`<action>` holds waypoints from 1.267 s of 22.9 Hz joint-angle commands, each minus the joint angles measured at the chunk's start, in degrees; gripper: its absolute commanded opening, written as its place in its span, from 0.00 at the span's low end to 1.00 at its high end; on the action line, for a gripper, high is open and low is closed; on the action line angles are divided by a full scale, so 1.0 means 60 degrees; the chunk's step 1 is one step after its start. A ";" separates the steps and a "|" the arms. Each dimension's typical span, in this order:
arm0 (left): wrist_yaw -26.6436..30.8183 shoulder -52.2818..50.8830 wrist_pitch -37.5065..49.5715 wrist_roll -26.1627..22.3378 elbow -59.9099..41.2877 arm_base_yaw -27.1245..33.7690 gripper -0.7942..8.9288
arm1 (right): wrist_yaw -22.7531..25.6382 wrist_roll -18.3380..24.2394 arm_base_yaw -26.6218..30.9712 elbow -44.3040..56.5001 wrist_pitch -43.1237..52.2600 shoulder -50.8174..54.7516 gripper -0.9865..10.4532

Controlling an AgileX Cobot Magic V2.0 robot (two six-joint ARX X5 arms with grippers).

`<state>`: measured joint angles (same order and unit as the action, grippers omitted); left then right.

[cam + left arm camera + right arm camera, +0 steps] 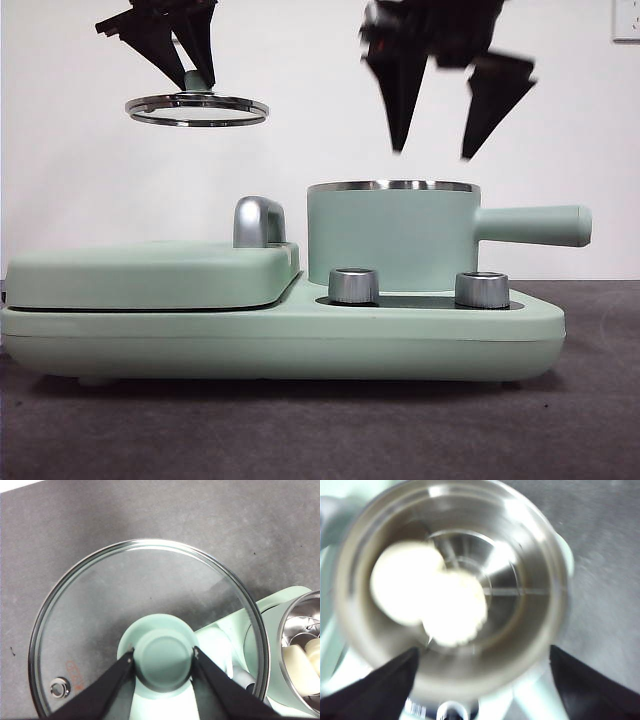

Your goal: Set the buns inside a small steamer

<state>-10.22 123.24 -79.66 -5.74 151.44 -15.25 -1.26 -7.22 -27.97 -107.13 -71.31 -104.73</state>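
The right claw (432, 150) is spread wide and empty above the small steamer (392, 240), where both buns (427, 597) are seen touching. The glass lid (197, 108) is held by its knob in the left claw (164, 661), off to the side over the griddle cover (150, 275). The lid should probably be centred over the rim before being lowered.

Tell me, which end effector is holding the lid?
The left end effector holds the lid by its green knob, up above the griddle cover. The right end effector hangs open and empty over the steamer.
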 commanded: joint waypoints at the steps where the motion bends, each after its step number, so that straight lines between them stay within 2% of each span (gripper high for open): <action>1: -0.0051 -0.0011 0.0200 0.0142 0.0339 -0.0044 0.20 | 0.0066 0.0342 -0.0044 -0.0248 -0.0750 0.0321 0.47; 5: -0.0160 -0.0011 0.0175 0.0142 0.0339 -0.0117 0.20 | 0.0725 0.0379 -0.0066 -0.0146 -0.1672 0.1209 0.47; 8: -0.0160 -0.0011 0.0149 0.0142 0.0339 -0.0317 0.20 | 0.0718 0.0306 -0.0069 0.0699 -0.1668 0.2488 0.47; 14: -0.0160 -0.0011 0.0160 0.0138 0.0339 -0.1089 0.20 | 0.0696 -0.0069 -0.0328 0.4728 -0.1399 0.6626 0.47; 17: -0.0160 -0.0007 0.0204 0.0138 0.0339 -0.1596 0.20 | 0.0106 -0.0670 -0.0382 0.6987 -0.0317 0.9107 0.47; 21: -0.0160 0.0000 0.0229 0.0142 0.0335 -0.2222 0.20 | -0.0364 -0.0699 -0.0397 0.8939 0.0699 1.2258 0.47; 25: -0.0160 0.0018 0.0270 0.0142 0.0335 -0.2838 0.20 | -0.0543 -0.0725 -0.0397 0.9391 0.1421 1.4670 0.47; 29: -0.0160 0.0102 0.0255 0.0164 0.0321 -0.3424 0.20 | -0.0546 -0.0725 -0.0397 0.9391 0.1526 1.5748 0.47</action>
<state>-10.70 123.24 -79.46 -5.06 151.44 -35.40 -4.49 -10.96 -30.00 -50.41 -62.63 -10.07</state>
